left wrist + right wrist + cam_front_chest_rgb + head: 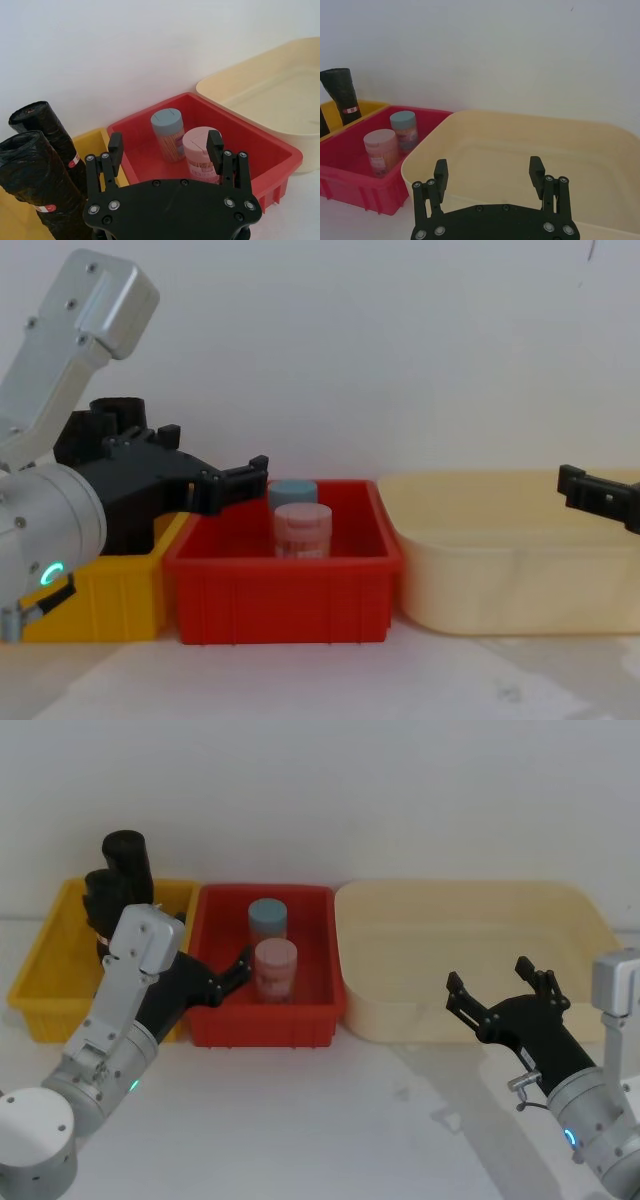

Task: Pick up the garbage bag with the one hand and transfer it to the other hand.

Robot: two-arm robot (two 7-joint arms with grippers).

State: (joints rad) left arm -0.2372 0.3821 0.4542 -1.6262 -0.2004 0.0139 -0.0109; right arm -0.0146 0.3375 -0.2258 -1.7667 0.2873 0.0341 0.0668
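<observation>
The one hand (165, 148) hangs spread open, the garbage bag (40, 175) upright just beside it; the other hand (489, 176) gapes empty.

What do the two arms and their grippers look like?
Both arms are silver-grey; the left arm has a green light ring, the right arm a blue one. The left gripper and right gripper are black with slim fingers.

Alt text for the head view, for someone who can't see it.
Open left gripper reaches over the left side of the red bin, beside two black garbage bag rolls standing in the yellow bin. Open right gripper hovers in front of the cream tub.
</observation>
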